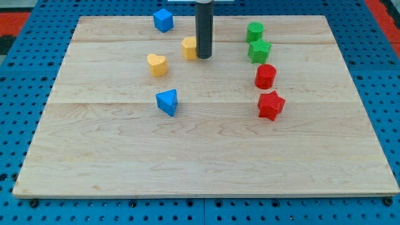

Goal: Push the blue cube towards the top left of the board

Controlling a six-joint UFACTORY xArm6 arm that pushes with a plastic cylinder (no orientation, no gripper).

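Observation:
The blue cube point(163, 20) sits near the view's top edge of the wooden board point(206, 156), left of centre. My tip point(204, 57) is down and to the right of it, a short way off, touching or almost touching the right side of a yellow block point(189, 47). The dark rod rises from the tip out of the view's top.
A yellow heart point(157, 64) lies left of the tip and a blue triangular block point(167, 102) below it. On the right stand a green cylinder point(254, 31), a green star point(259, 51), a red cylinder point(265, 76) and a red star point(270, 105).

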